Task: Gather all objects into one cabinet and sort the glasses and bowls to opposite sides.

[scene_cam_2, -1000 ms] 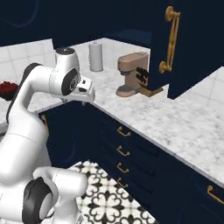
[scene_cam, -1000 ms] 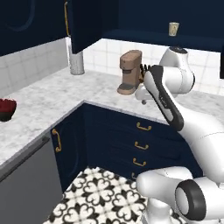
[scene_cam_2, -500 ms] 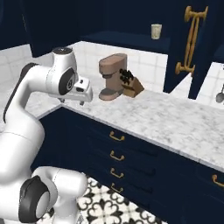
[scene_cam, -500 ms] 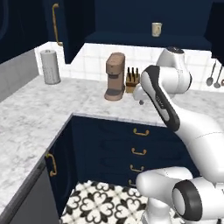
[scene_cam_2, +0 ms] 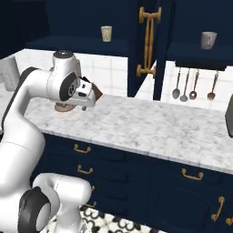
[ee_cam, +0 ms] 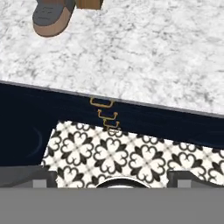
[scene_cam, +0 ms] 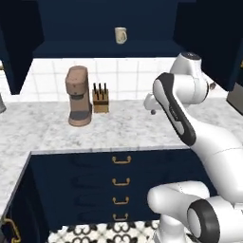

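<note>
Left base view now faces the open cabinet (scene_cam: 104, 28) straight on, while half a second ago it looked at it from the side, and a second ago the corner of the counter (scene_cam: 128, 126) with the paper roll filled the picture. The whole scene has shifted, so it is the base that has driven along the counter, not the things that moved. The arm keeps the same folded pose, with the gripper (scene_cam: 151, 105) held above the counter edge.

On the cabinet shelf stands the cream mug (scene_cam: 120, 35), alone, well above the brown coffee machine (scene_cam: 79, 95) and the knife block (scene_cam: 100, 91). In the right base view the same cream mug (scene_cam_2: 106, 33) is seen to the left of the tall door with brass handles (scene_cam_2: 149, 41), and the grey mug (scene_cam_2: 208, 40) stands on a second shelf on the other side of that door, above the hanging spoons (scene_cam_2: 184, 85). So the two mugs are in different compartments, well apart.

The hand view looks down on the counter edge, the drawers and the patterned floor (ee_cam: 118, 153). The jaws carry nothing that I can see; whether they are spread or pressed together I cannot tell.

I judge that the drive has brought the robot in front of the cabinet, so reaching up to a mug may be the next step. Gathering is not yet done.
</note>
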